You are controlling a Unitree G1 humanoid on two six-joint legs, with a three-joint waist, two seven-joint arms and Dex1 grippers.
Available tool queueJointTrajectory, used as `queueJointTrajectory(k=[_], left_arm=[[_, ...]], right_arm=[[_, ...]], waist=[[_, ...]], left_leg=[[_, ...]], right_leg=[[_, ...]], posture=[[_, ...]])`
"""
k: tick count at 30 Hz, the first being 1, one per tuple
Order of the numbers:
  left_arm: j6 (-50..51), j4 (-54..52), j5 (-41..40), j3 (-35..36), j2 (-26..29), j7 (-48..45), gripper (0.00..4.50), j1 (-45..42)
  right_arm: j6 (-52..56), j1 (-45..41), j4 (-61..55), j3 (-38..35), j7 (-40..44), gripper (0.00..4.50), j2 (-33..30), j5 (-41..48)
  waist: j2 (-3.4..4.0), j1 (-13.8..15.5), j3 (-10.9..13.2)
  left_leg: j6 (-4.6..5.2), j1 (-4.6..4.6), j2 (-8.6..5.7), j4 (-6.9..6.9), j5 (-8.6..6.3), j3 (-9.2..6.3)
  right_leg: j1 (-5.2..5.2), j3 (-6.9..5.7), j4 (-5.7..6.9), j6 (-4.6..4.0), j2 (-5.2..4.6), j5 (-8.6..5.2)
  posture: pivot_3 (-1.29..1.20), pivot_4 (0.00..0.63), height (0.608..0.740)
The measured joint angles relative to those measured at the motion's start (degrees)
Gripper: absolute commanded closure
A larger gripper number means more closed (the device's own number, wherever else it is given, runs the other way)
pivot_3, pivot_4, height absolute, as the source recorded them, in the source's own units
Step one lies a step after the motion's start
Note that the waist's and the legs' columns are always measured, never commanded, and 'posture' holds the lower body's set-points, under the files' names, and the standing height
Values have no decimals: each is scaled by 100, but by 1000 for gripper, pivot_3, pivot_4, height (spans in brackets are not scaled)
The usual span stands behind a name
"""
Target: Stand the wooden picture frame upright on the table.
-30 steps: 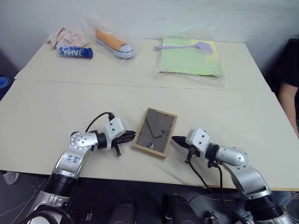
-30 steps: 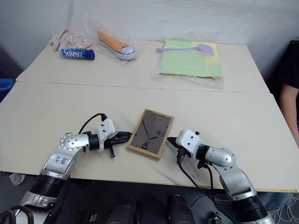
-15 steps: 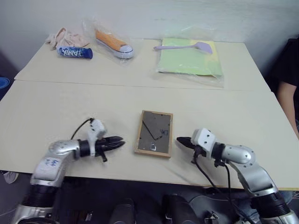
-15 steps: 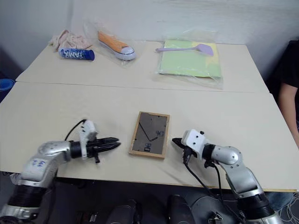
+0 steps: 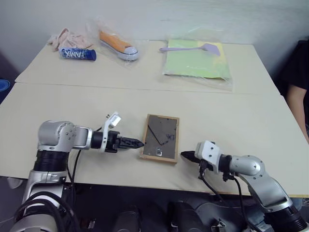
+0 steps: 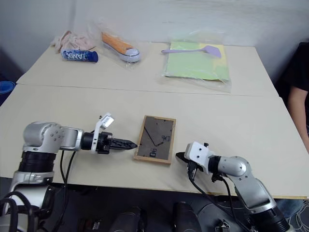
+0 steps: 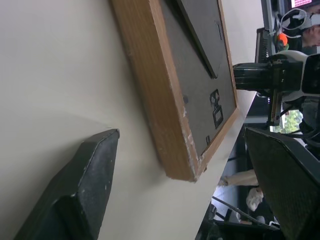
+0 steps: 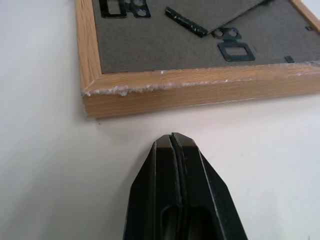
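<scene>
Cream-beige counter (image 5: 231, 121) carries the light-wood picture frame (image 5: 161, 137) face-down, left claw (image 5: 136, 143) parted at nine o'clock for gripping, right claw (image 5: 186, 155) pinched together at four.

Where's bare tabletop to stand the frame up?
Bare table runs between the seam and the picture frame, wide on both sides. Crowded: the far half, with a can, shoe and green packet, and beside the frame, where the left gripper and right gripper flank it.

White block letters run along the blue tube (image 5: 77, 54) at the far left of the counter (image 5: 231, 121); they are too small to read surely.
</scene>
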Motion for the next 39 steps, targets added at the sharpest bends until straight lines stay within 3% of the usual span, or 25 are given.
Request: queueJointTrajectory(k=[6, 12, 15, 22, 24, 27, 32, 36, 37, 39], left_arm=[[-5, 260, -525, -395, -154, 353, 313, -231], [8, 773, -1096, -325, -555, 982, 313, -385], [9, 905, -1309, -236, -689, 1273, 822, -399], [63, 987, -1579, 102, -767, 1725, 2934, -193], [91, 812, -1675, 255, -766, 1734, 3283, -64], [-359, 289, -1633, 495, -719, 1539, 3279, 486], [-2688, -746, -730, 198, -226, 394, 3279, 1264], [-3617, -949, -211, -72, -127, -73, 3279, 1395], [-3734, -991, -128, -139, -119, -148, 3279, 1405], [-3843, -1047, -63, -213, -122, -241, 3279, 1420]], right_arm=[[-2, -118, 19, 91, -33, 4500, 58, -160], [-2, -179, 23, 290, -77, 4500, 235, -306], [-2, -205, 23, 331, -77, 4500, 276, -339], [-48, -156, 51, 196, -33, 4500, 198, -274], [-137, -87, 87, -39, 64, 4150, 141, -86], [-31, -54, 77, -644, 348, 3362, 134, 741], [1359, -564, -247, -1121, 467, 1681, 330, 2529], [2201, -1326, -228, -1026, 25, 285, 756, 2983], [2294, -1513, -185, -954, -51, 38, 842, 2991], [2370, -1781, -7, -794, -116, 38, 1000, 2974]], waist=[[-2, 26, -1], [-3, 30, -2], [-3, 33, -2], [-3, 3, -2], [-3, -3, -2], [-3, -42, -2], [-2, -85, -2], [-2, -75, -3], [-1, -63, -3], [-2, -17, -3]], left_leg=[[0, -1, -5, 4, -1, -3], [-1, 0, -6, 8, -1, -3], [-1, -1, -8, 8, -1, -4], [-7, -1, -4, 8, 1, -3], [-9, 1, -3, 8, 1, -2], [-16, 5, 4, 6, 3, 0], [-29, 15, 8, 5, 10, -2], [-23, 9, 6, -2, 7, -3], [-21, 9, 6, -5, 6, -3], [-14, -1, 6, -7, 2, -5]], right_leg=[[3, 1, -2, 0, -5, 0], [5, -1, -2, 1, -5, 0], [4, -2, -2, 2, -5, 0], [2, -3, 0, 3, -1, -1], [2, -2, 0, 3, -1, -1], [3, 1, -6, 3, 3, -1], [7, 1, -13, -3, 3, -2], [2, 2, -19, -4, -2, -3], [2, 1, -24, -4, -2, -3], [-5, -1, -29, -4, -3, -3]], posture=[[0, 150, 740], [0, 150, 740], [0, 150, 740], [0, 150, 740], [0, 150, 740], [0, 150, 740], [0, 150, 740], [0, 150, 740], [0, 150, 740], [0, 150, 740]])
